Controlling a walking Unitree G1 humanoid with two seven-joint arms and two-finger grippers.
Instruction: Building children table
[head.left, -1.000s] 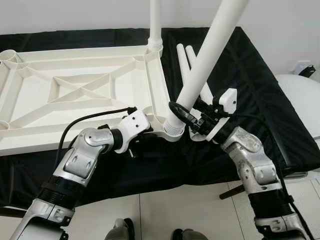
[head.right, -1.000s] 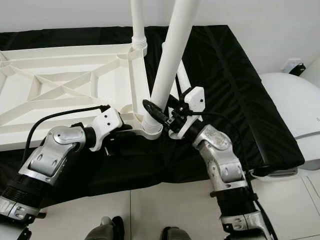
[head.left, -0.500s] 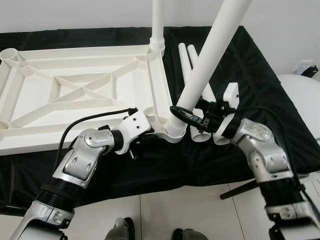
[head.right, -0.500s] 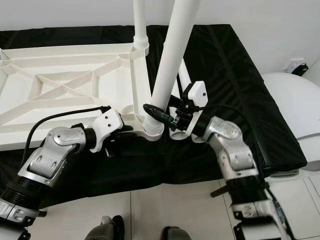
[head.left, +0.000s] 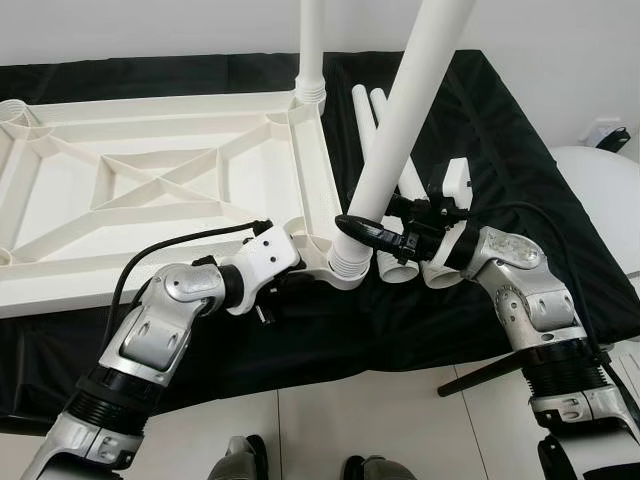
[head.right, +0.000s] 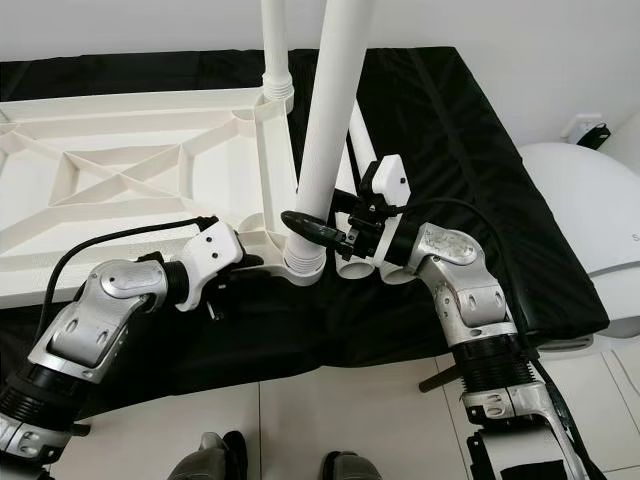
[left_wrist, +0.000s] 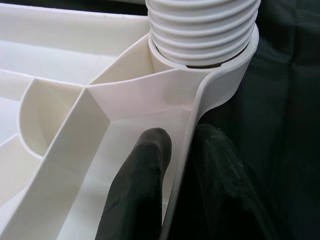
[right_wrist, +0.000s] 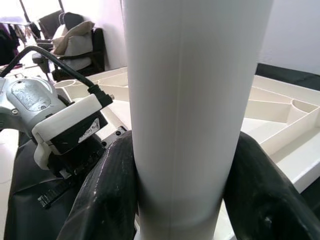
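Table leg (head.left: 405, 120), white tube, threaded end seated in the near corner socket (head.left: 345, 268) of the upturned tabletop (head.left: 160, 190); more upright now than a second ago, lean toward the right somewhat reduced, ribbed collar sitting squarer in the socket ring. Reads as the leg being straightened and turned home; thread rings visible above the socket rim in the left wrist view, so judged not fully screwed down. Right claw (head.left: 368, 232) clenched round the leg just above the socket, black fingers (right_wrist: 107, 190) wrapped on both sides of the tube; right forearm swung further out to the right than before, consistent with a twist of the wrist. Left claw (left_wrist: 172, 180) pinching the tabletop's edge wall just beside the socket, one finger inside the rim, one outside, bracing the top against the turning; placement unchanged across the last second. Second leg (head.left: 311, 45) standing upright in the far corner socket, beyond the working one. Two spare legs (head.left: 385, 150) lying side by side just right of the socket, partly behind the tilted leg. Black cloth-covered counter (head.left: 520, 170) under everything; white rounded object (head.left: 600, 200) further right of the socket, past the counter's edge.
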